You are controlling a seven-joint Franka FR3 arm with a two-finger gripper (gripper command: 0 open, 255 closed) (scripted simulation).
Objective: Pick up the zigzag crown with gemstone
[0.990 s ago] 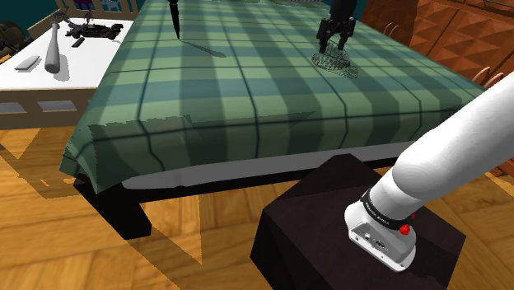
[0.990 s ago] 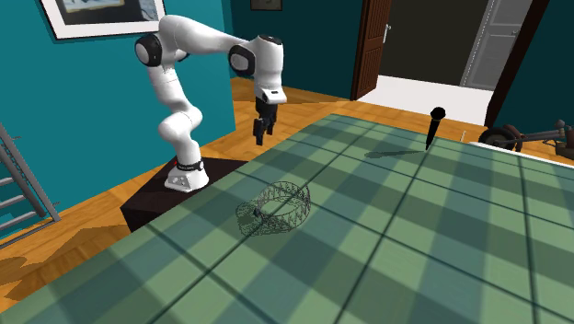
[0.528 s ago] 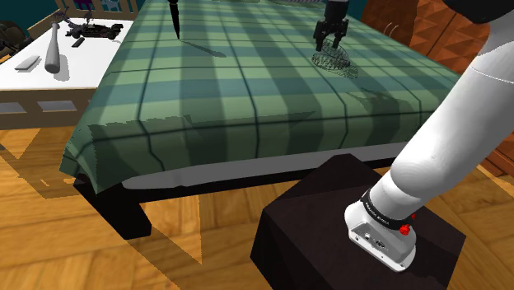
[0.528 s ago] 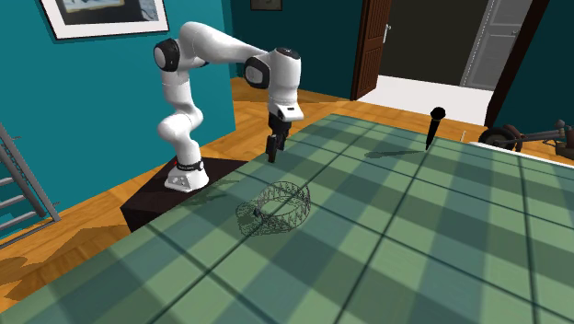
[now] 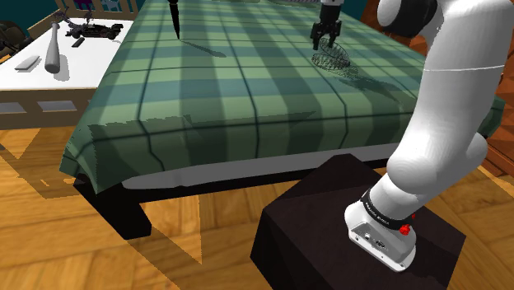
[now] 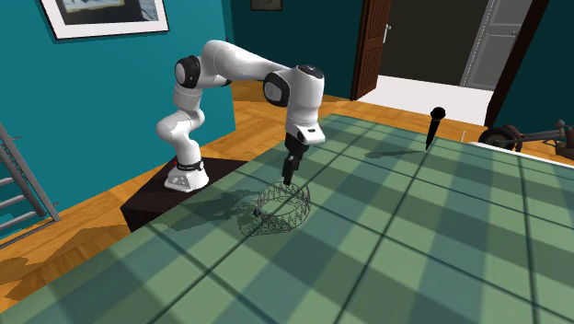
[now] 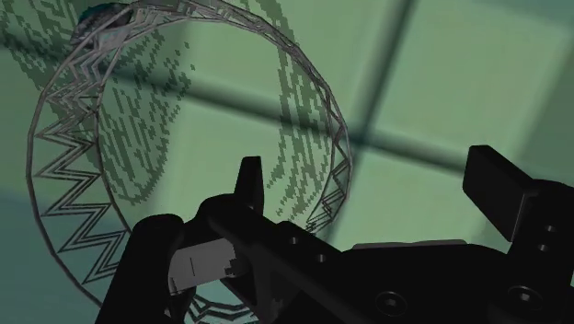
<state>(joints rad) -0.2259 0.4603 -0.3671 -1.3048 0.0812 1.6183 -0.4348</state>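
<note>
The zigzag crown is a dark wire ring lying on the green plaid bed cover, near the shoulder view's upper right. In the second exterior view the crown lies near the bed's edge, and my gripper hangs just above its far rim. From the shoulder view the gripper points down over the crown, fingers spread. In the wrist view the gripper is open. One side of the crown runs between the fingers without touching them. A teal gemstone sits on the rim's far side.
A black microphone stands upright farther along the bed, also as the microphone. A white side table carries a bat and a small toy vehicle. The dark stand sits on the wooden floor beside the bed.
The arm has swung out over the bed and lowered the gripper from beside the bed's edge to just above the crown. The fingers stayed open and the crown has not moved.
</note>
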